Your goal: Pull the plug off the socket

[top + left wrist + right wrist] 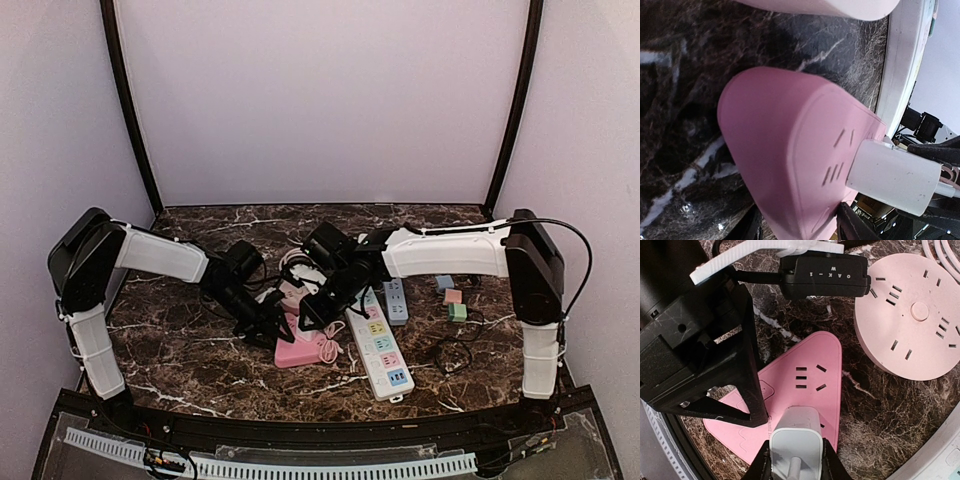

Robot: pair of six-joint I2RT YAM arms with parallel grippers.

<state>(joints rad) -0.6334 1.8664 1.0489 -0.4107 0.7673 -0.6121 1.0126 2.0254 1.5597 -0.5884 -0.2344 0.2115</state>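
Lying under it all is a dark stone table (pixel 200 350) with white veins. The left arm (pixel 150 255) and the right arm (pixel 450 250) both reach in to the middle, and their tips almost meet there. A long white strip (pixel 378 350) with coloured squares lies on the right side, slanting toward the near edge.

Just left of it lies the socket (pixel 298 350). It is pink, flat and shaped like a triangle with round corners. A round pale pink socket (pixel 912 325) sits just behind it, with a little bare table between them. A small grey strip (pixel 396 300) lies beside the far end of the long strip.

The left gripper (pixel 268 328) is part open at the left side of the socket, with one black finger across its pink top. The right gripper (pixel 795 467) is closed on the plug (pixel 796 432), with one dark finger (pixel 764 470) pressed on each side of it.

The plug is a small white block. It is in the socket, near the middle of the top face, and its base touches the pink.

Three small blocks (pixel 454 297), blue, pink and green, sit close together near the right arm
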